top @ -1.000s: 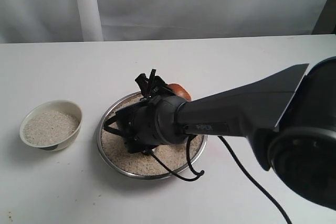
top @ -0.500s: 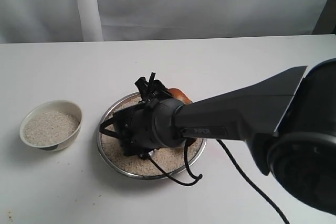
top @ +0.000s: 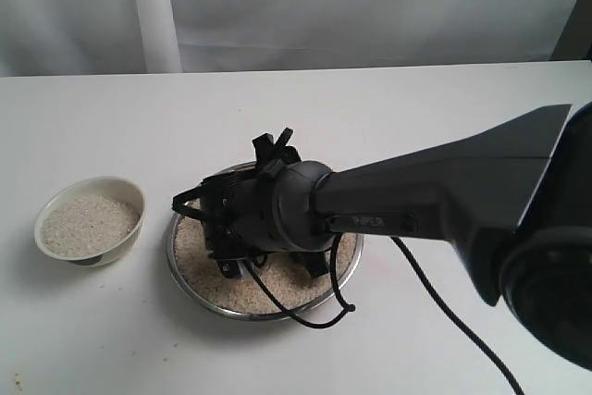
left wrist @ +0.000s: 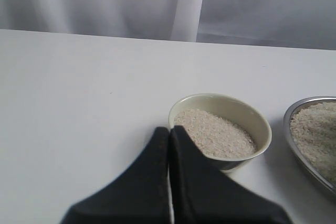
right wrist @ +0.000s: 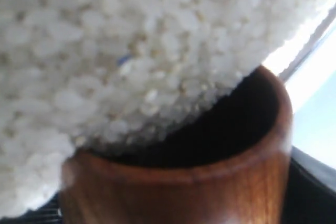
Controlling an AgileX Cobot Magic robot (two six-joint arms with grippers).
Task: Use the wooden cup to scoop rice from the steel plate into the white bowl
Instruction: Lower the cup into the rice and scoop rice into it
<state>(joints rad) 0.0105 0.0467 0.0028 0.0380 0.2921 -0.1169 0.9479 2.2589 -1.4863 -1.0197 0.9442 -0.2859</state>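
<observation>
wooden cup (right wrist: pixel 173 182) is down in the steel plate (top: pixel 199 289), its dark mouth pushed into the rice (right wrist: pixel 105 51). right gripper (top: pixel 215 224) clamps the cup over the plate's middle. white bowl (top: pixel 92 180) sits left of the plate, apart, holding rice. left gripper (left wrist: pixel 169 135) points toward the bowl, fingers pressed together.

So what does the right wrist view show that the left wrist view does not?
Only the right wrist view shows the wooden cup, its dark mouth tipped against the rice. Only the left wrist view shows the white bowl with rice in it and the left fingers, pressed together. Both show loose rice lying in the steel plate.
</observation>
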